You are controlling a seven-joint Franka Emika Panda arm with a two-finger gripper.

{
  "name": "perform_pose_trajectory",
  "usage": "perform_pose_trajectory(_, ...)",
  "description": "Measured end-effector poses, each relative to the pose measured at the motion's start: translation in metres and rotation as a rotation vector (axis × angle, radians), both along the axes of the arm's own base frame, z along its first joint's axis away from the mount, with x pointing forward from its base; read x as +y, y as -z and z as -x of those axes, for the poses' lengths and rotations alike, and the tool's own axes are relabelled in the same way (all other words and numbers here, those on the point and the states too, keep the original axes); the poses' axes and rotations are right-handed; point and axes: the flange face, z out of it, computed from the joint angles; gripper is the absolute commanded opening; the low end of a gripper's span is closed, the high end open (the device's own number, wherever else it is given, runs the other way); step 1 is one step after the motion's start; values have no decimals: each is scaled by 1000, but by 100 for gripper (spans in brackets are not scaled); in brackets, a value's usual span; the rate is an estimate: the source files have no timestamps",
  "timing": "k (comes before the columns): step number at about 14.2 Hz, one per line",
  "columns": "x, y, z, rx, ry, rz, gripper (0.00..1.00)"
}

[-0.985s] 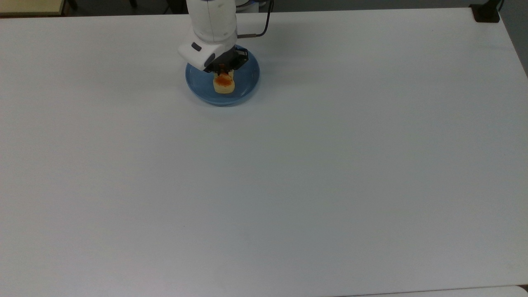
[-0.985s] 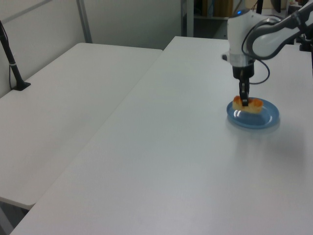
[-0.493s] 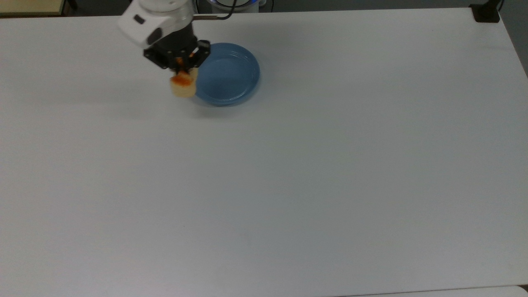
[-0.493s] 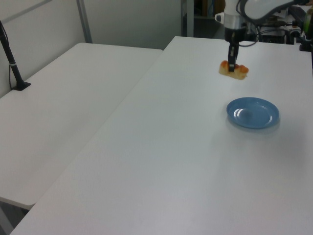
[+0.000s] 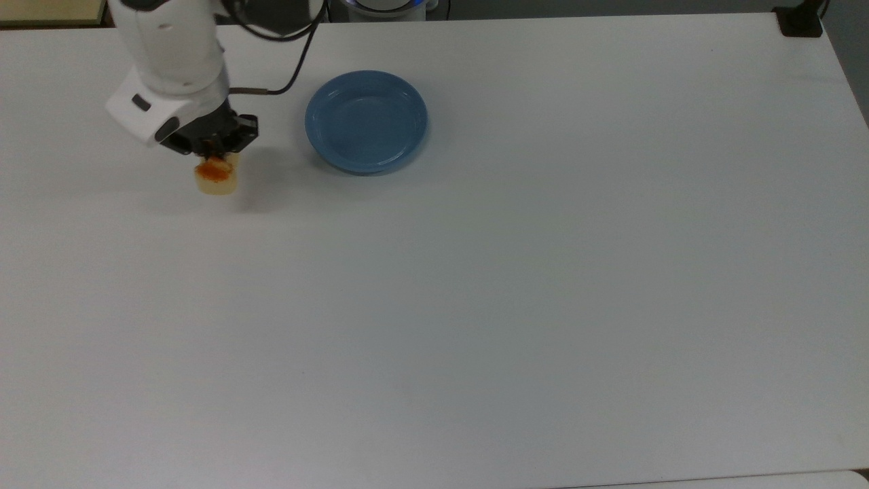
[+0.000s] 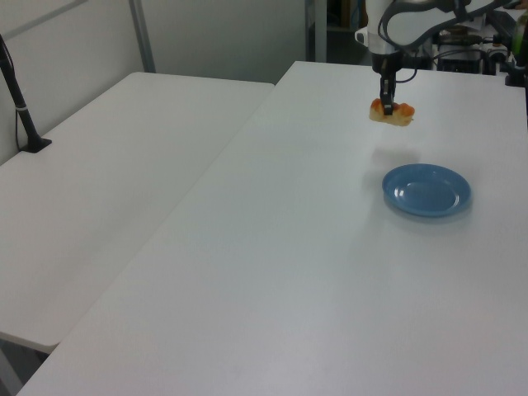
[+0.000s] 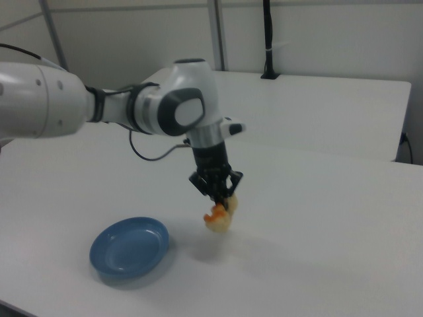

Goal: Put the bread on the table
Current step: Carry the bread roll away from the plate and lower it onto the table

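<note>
End effector grips bread | bread hangs beneath, above table

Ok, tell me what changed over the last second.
The hand lifted the bread off the blue plate and carried it toward the top view's left, where it hangs above the table. The grip stayed shut; the plate stayed put.

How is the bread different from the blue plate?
The bread is small, lumpy and beige with an orange-brown top; the blue plate is wide, round and smooth.

The bread hangs in the air, pinched by the gripper; the plate lies flat on the table.

The bread is clear of the plate, which holds nothing.
</note>
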Motion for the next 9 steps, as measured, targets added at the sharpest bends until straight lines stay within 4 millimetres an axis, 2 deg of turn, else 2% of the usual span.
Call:
perform_pose_trajectory(1, -19, 13, 0, 8, -18, 5, 0)
perform_pose_trajectory(7, -97, 72, 10, 2, -1, 0, 1)
perform_pose_trajectory(8, -105, 82, 12, 2, 2, -2, 3)
perform_pose_trajectory(9, -109, 86, 11, -6, -2, -1, 23)
